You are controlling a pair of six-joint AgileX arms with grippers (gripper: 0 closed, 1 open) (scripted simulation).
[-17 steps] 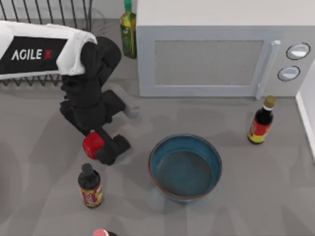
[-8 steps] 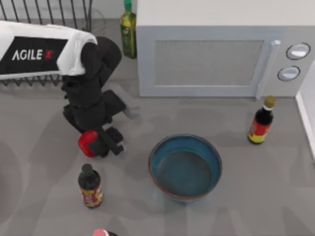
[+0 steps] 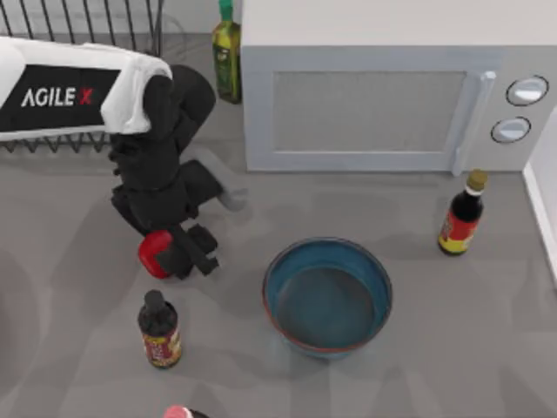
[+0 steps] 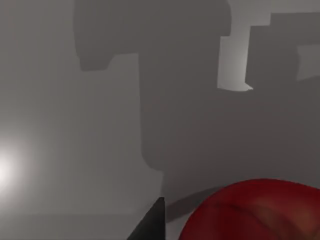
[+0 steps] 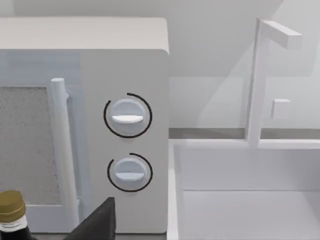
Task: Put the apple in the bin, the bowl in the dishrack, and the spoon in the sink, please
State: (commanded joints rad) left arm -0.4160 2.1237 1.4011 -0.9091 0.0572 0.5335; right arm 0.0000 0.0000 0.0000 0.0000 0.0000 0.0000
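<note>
My left gripper (image 3: 174, 255) is shut on the glossy red apple (image 3: 154, 252), left of the bowl and above a sauce bottle. In the left wrist view the apple (image 4: 255, 212) sits close beside a dark fingertip (image 4: 151, 225), over bare grey table. The teal-blue bowl (image 3: 327, 294) with its reddish-brown rim stands upright at the table's centre front, with nothing in it. The dark wire dishrack (image 3: 78, 26) is at the back left, partly behind my left arm. The white sink (image 5: 245, 200) lies right of the microwave. The spoon and the bin are out of view. A dark fingertip (image 5: 97, 222) of my right gripper faces the microwave.
A white microwave (image 3: 392, 96) fills the back. A green oil bottle (image 3: 226, 52) stands at its left. One dark sauce bottle (image 3: 159, 329) is just in front of the apple, another (image 3: 461, 213) at the right. A pink-capped item (image 3: 178, 412) pokes in at the front edge.
The left gripper has carried the apple a little to the left and back, away from the bowl. Since half a second ago it has hardly moved.
</note>
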